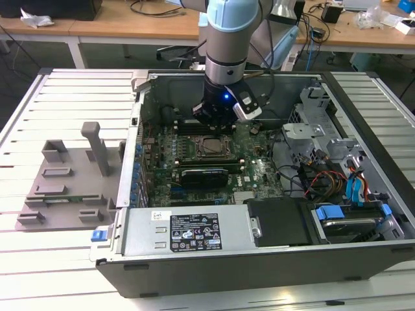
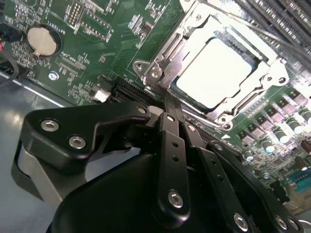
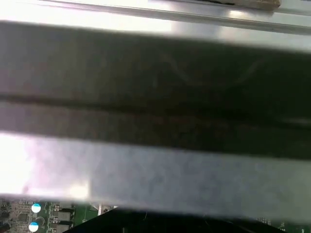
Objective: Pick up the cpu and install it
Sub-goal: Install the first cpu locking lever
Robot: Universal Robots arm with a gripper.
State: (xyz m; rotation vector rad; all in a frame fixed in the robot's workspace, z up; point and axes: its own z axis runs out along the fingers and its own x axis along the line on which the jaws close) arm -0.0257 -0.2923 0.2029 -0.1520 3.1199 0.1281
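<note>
Small flat square silvery-topped cpu (image 2: 214, 73): seated in motherboard socket (image 2: 160, 63). Judged light, rigid, fragile beneath; grasp by edges. Black gripper (image 2: 167, 104): fingers closed together, empty, just beside socket.

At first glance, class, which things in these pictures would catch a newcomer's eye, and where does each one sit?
The open computer case dominates the exterior view, with the arm's pincer lowered inside it over the green motherboard. In the second wrist view the cpu gleams silvery, seated in its metal socket frame, with the black pincer just beside that frame. A grey plastic tray lies outside the case, on the exterior view's left.
</note>
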